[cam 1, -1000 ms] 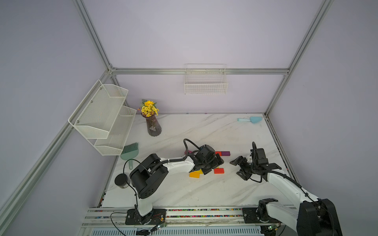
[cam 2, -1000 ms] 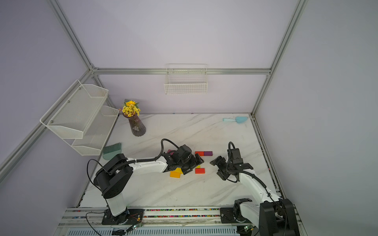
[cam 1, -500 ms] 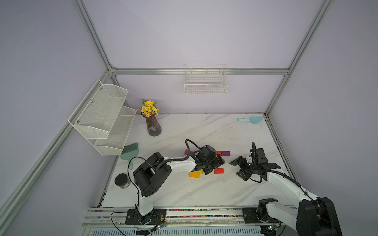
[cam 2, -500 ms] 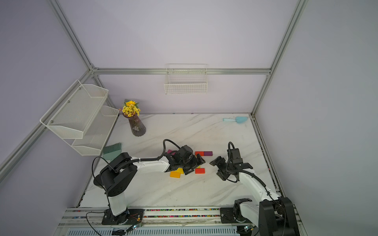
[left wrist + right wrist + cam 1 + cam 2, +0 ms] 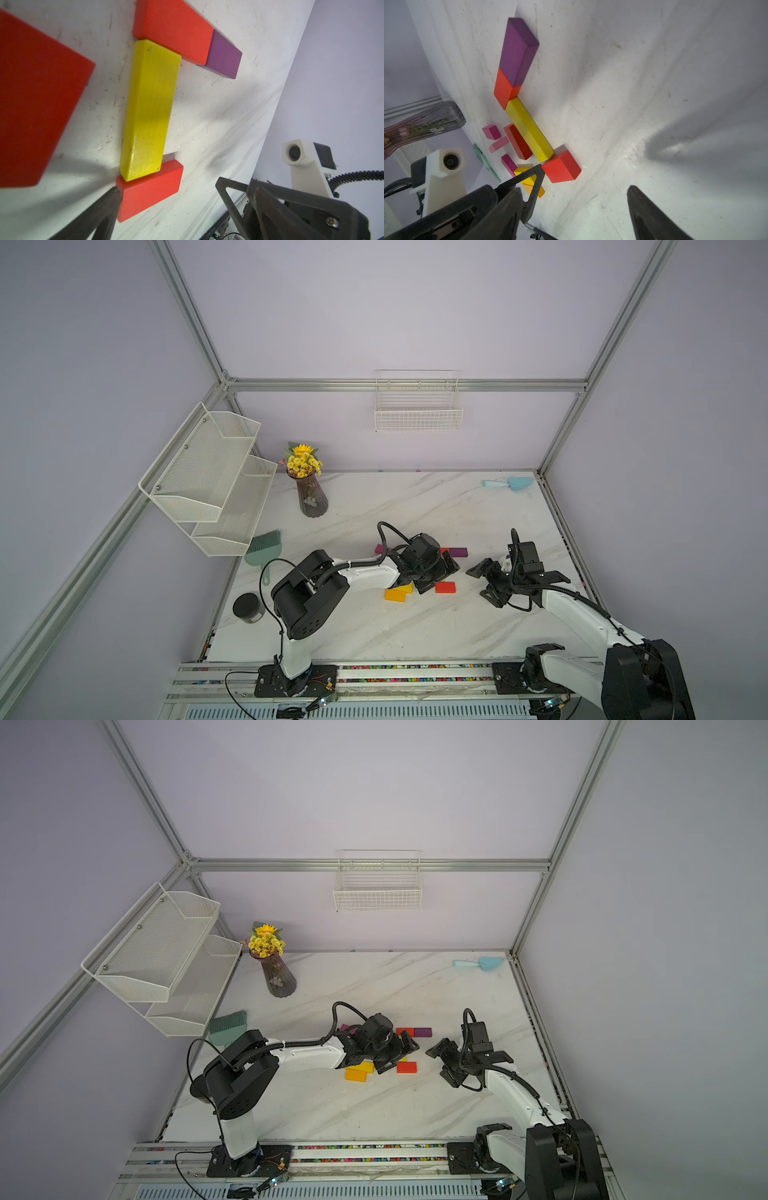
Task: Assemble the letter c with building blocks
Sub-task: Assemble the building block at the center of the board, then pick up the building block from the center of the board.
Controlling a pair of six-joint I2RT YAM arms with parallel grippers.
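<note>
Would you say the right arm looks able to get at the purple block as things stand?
Probably yes: the right gripper is open, and bare table lies between it and the purple block.

Your 2 arms match: the left arm [image 5: 370, 572] and right arm [image 5: 577, 614] each have white tubular links between bulky black joint housings, standing on a black base plate [image 5: 316, 680]. You'll see a black corrugated cable [image 5: 357, 175] at each wrist beside a white camera housing [image 5: 301, 153]. The left end effector [image 5: 438, 578] and right end effector [image 5: 482, 585] carry black, open-framed triangular fingers [image 5: 645, 212], with 1 silver screw [image 5: 331, 221] showing.
</note>
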